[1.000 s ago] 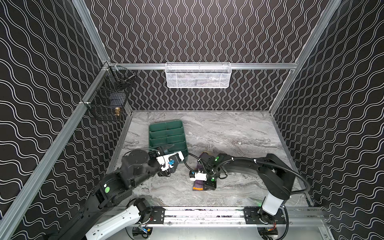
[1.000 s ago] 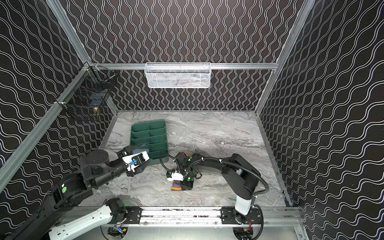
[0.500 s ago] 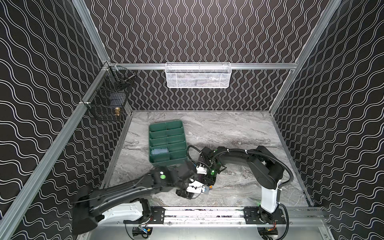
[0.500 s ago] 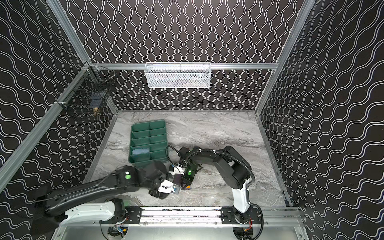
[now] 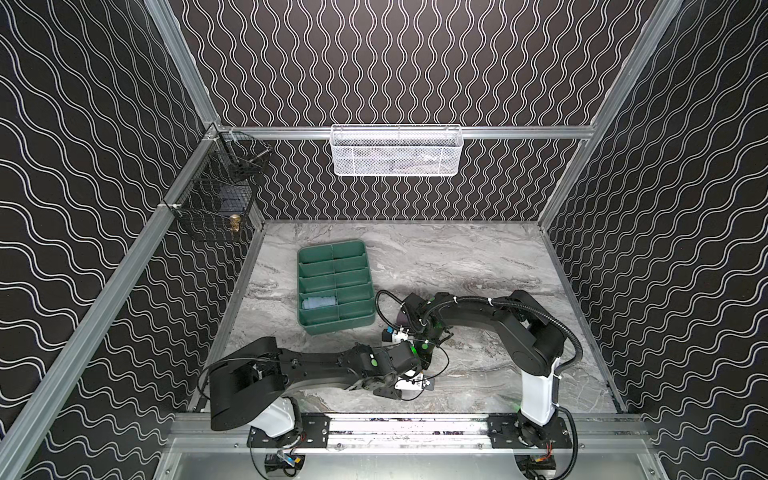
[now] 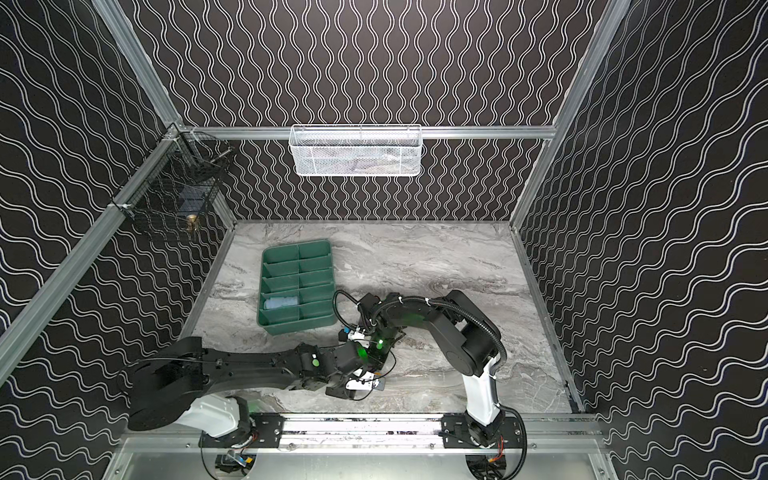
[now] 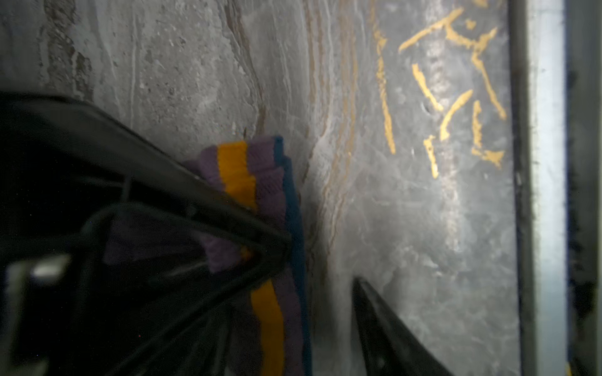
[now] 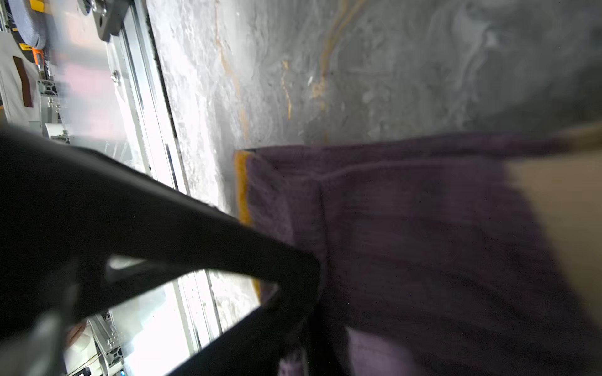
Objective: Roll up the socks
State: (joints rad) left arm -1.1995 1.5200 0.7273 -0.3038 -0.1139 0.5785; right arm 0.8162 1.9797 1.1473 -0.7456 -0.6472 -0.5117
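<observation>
At 6 o'clock on the desk (image 5: 478, 257), the left fingers (image 7: 273, 250) are partly open. One finger is over the striped end of the purple sock (image 7: 270, 195). The other rests on bare desk just beside it, so they grip nothing. A little farther, the right fingers (image 8: 303, 270) are squeezed tight on the purple sock's plain part. Farther back, toward 10 o'clock, the green tray (image 5: 336, 325) holds the rolled-up light blue sock (image 5: 319, 302). It sits in a box on the 9 o'clock side, second from the near end. A white basket (image 5: 397, 153) hangs at 12 o'clock.
</observation>
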